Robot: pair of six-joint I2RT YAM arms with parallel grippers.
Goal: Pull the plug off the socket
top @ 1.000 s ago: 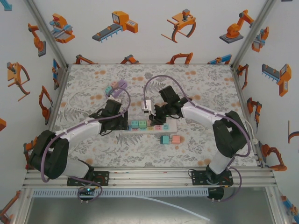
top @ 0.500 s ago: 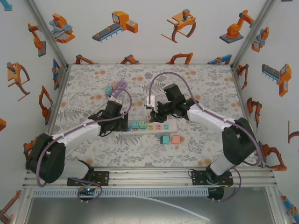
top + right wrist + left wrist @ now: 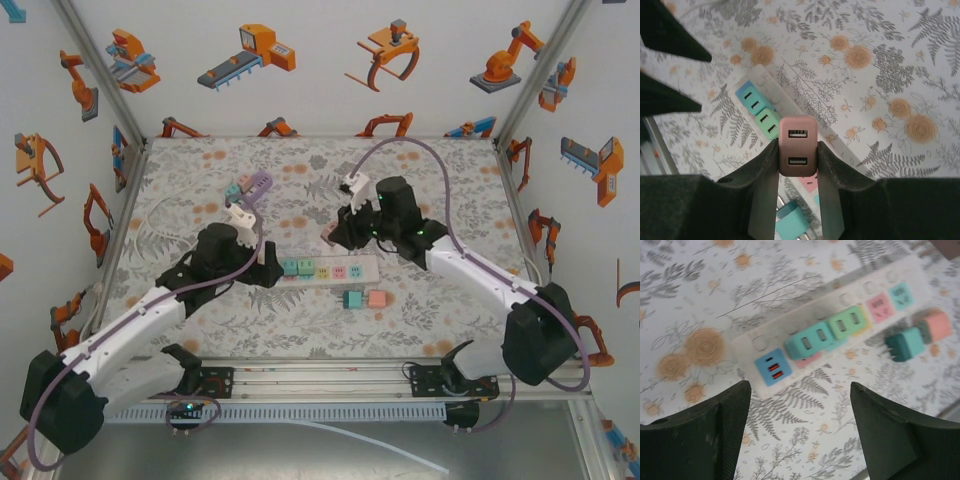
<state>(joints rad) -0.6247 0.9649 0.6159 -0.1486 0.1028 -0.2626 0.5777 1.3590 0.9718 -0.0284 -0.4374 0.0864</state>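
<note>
Table [image 3: 450, 170] was covered in a fern-and-orange-flower print, inside white walls [image 3: 320, 90] stuck with orange robot pictures. One white power strip [image 3: 365, 271] lay mid-table, nearer the near edge. Two adapters sat plugged in, teal [image 3: 810, 339] and green [image 3: 847, 322]. Two loose adapters, dark teal [image 3: 905, 343] and salmon [image 3: 938, 325], lay just beside the strip's near side. Right gripper [image 3: 798, 155] was clamped on one pink USB charger [image 3: 797, 137], held clear above the strip. Left gripper [image 3: 799, 387] hung over the strip's left end, jaws apart, holding nothing.
</note>
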